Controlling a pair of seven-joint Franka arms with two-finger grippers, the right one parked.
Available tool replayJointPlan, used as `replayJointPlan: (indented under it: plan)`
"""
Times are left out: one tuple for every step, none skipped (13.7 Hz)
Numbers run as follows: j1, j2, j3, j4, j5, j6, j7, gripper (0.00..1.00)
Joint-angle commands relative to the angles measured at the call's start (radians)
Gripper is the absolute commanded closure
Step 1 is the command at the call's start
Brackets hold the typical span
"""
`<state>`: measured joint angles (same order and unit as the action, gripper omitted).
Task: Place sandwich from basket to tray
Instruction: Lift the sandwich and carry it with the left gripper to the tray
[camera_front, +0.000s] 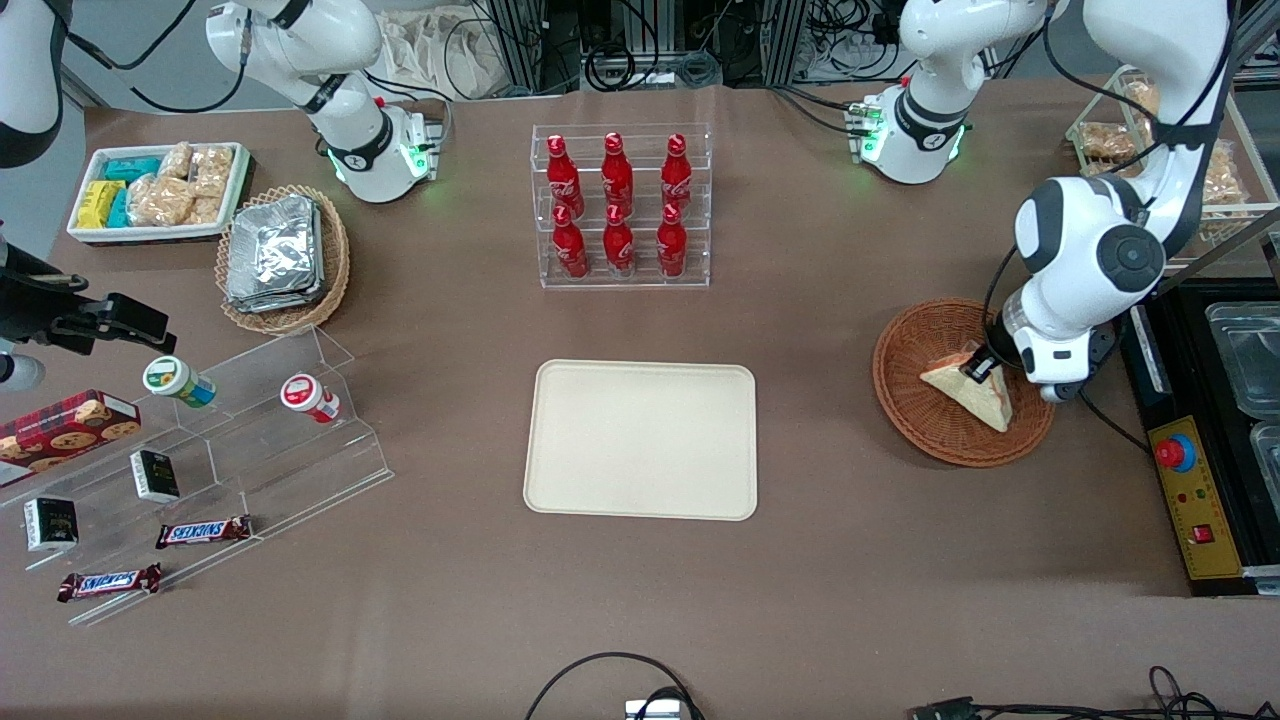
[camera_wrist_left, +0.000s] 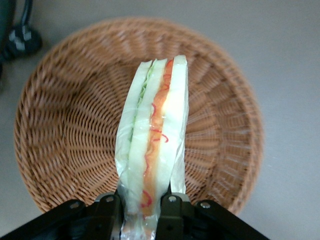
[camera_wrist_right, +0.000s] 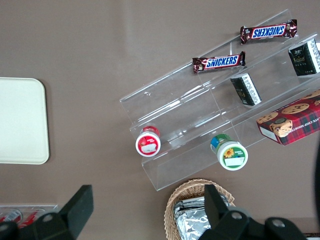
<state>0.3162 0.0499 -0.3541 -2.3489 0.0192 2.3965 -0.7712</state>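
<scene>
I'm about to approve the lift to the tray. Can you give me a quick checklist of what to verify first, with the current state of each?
1. Left gripper shut on the white triangular sandwich wedge: ok.
2. Grip at the wedge's end, not its middle: ok, though it may swing.
3. Sandwich above the round reddish-brown wicker basket: ok.
4. Flat cream rectangular tray bare: ok.
5. Nothing standing between basket and tray: ok.

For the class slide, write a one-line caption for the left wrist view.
Gripper fingers shut on the wrapped sandwich, held edge-up over the round wicker basket.
</scene>
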Motion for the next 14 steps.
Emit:
replayJointPlan:
  plan:
    - [-0.002,-0.076,-0.003,0.110,-0.001,-0.147,0.174,1.00]
    - [-0.005,-0.053,-0.006,0.216,-0.007,-0.268,0.205,1.00]
    - [-0.025,-0.013,-0.025,0.341,-0.008,-0.396,0.211,1.00]
    - [-0.047,0.034,-0.034,0.468,-0.004,-0.515,0.213,1.00]
    - [-0.081,0.079,-0.046,0.588,-0.002,-0.610,0.211,1.00]
    - [-0.121,0.118,-0.048,0.693,-0.001,-0.678,0.210,1.00]
    - [-0.162,0.151,-0.048,0.773,-0.001,-0.713,0.207,1.00]
    - [-0.204,0.184,-0.048,0.831,0.001,-0.750,0.208,1.00]
    - [-0.238,0.206,-0.048,0.868,-0.001,-0.787,0.205,1.00]
    - [-0.274,0.209,-0.048,0.884,0.001,-0.804,0.202,1.00]
    - [-0.313,0.215,-0.048,0.882,0.004,-0.795,0.199,0.93]
    - [-0.350,0.264,-0.048,0.884,0.001,-0.789,0.196,1.00]
    - [-0.409,0.306,-0.048,0.888,0.004,-0.780,0.193,1.00]
    - [-0.475,0.361,-0.045,0.913,0.034,-0.727,0.181,1.00]
